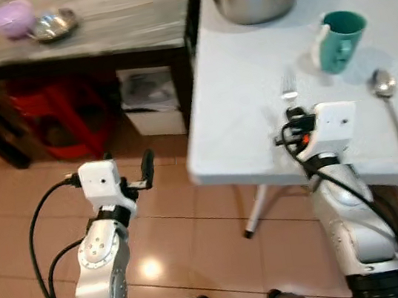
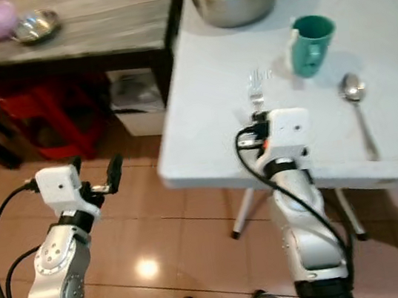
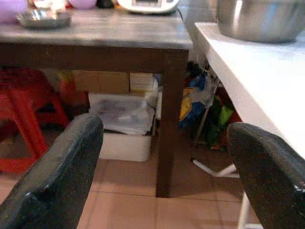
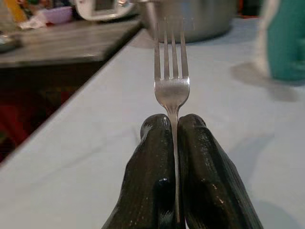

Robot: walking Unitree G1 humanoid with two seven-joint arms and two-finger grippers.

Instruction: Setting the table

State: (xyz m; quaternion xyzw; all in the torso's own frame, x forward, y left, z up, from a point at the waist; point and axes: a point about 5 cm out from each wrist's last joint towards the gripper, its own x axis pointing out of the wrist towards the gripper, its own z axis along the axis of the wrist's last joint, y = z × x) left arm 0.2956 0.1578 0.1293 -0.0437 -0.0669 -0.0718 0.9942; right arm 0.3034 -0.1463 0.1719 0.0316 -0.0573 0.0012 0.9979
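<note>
A fork point(image 4: 171, 90) is pinched between the closed right gripper point(image 4: 175, 138) over the table point(image 1: 250, 89) (mug point(image 1: 338, 40) beyond); the left gripper point(image 3: 162, 157) is held wide open, empty.

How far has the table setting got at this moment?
Done: a spoon and a teal mug already sit on the white table. In hand: the right gripper pinches a fork over the table. Left: laying the fork down. The left gripper hangs open over the floor.
</note>
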